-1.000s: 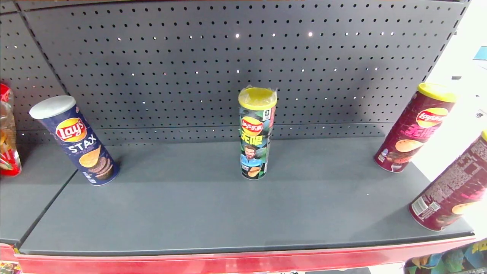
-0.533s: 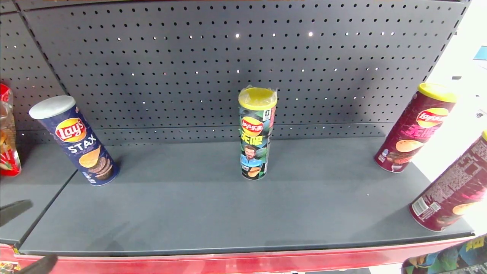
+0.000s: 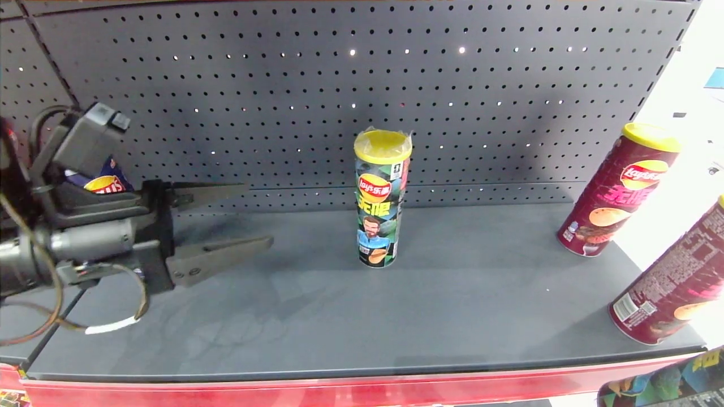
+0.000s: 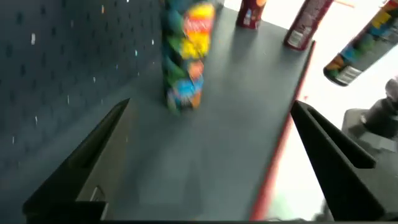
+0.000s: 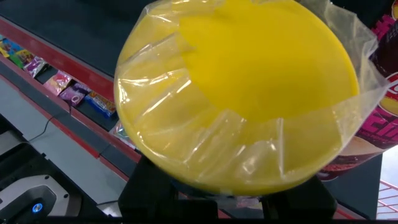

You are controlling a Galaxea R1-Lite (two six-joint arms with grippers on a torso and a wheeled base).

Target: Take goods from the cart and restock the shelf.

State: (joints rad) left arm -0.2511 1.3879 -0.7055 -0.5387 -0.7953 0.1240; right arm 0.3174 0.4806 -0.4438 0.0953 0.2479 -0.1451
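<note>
The right gripper's (image 5: 227,202) jaws are grasping one can (image 3: 662,385), its yellow lid (image 5: 261,81) showing in the wrist view, off the shelf's (image 3: 339,316) near right corner. Four cans (image 3: 380,203) are standing there, and the left gripper's (image 3: 257,215) jaws are released.

Matt metal shelf (image 3: 464,305), glossy film-wrapped can (image 5: 236,93)

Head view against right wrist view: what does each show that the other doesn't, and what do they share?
Head view only: the open left claw, a blue can behind that arm, and an upright multicoloured can in the middle. Right wrist view only: the film-wrapped yellow lid of the can held in the right claw, with snack packets lower down. Both: a maroon can, seen at the wrist view's edge.
</note>
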